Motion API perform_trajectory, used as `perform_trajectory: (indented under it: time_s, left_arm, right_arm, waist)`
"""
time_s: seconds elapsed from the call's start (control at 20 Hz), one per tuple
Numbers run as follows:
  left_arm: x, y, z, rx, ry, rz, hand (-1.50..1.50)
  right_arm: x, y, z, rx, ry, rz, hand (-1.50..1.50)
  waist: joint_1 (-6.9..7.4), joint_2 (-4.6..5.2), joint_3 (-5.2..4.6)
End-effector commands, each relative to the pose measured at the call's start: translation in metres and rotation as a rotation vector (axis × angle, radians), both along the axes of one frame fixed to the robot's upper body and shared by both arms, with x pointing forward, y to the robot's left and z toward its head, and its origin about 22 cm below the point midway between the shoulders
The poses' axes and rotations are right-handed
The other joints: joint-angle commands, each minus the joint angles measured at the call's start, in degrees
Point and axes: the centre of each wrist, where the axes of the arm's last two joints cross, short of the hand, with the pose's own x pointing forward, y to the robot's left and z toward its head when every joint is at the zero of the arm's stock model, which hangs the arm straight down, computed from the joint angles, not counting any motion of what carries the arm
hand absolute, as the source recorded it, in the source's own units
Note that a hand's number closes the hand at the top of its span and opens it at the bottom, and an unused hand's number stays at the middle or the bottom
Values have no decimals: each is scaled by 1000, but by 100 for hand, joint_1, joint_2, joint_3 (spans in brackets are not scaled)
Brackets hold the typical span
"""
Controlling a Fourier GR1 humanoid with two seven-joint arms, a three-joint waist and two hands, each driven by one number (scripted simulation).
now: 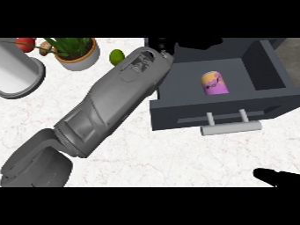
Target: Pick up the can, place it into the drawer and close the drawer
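can (214,84) first: you can see the purple and yellow can lying on its side on the floor of the open drawer (269,66), apart from its walls and free of either hand. so pick-up and placing look done to you; what is left is the closing, since the drawer is pulled well out over the counter (178,154), its front panel and handle (230,128) facing you. your left hand (160,45) sits at the drawer's back left corner, at the end of the long grey forearm, but it is dark against dark and you cannot tell how its fingers stand. your right hand (282,178) shows only as black fingers at the lower right edge, lying fairly straight and holding nothing. by my judgement, the next move is a push on the front panel or handle; mind the left forearm lying along the drawer's side.
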Motion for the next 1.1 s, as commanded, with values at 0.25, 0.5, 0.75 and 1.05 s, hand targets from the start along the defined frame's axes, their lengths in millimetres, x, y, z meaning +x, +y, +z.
perform_trajectory:
  time_s: [0.25, 0.5, 0.75, 1.05]
  left_arm:
    - [-4, -12, 20, 1, -52, -5, -150]
    - [0, -12, 34, -24, -16, -5, -150]
    - [-6, -4, 8, -23, -18, 6, -150]
    - [6, 32, 41, -12, -26, 22, -150]
  right_arm:
    - [24, 18, -6, -362, -21, -88, -150]
    - [36, 35, -40, -524, 22, -103, -150]
    - [59, 47, -67, -643, 84, -166, -150]
    - [94, 61, -106, -593, 59, -231, -150]
  waist:
    - [350, -73, -2]
    - [461, -92, -2]
    - [619, -145, -6]
    - [677, -159, -3]
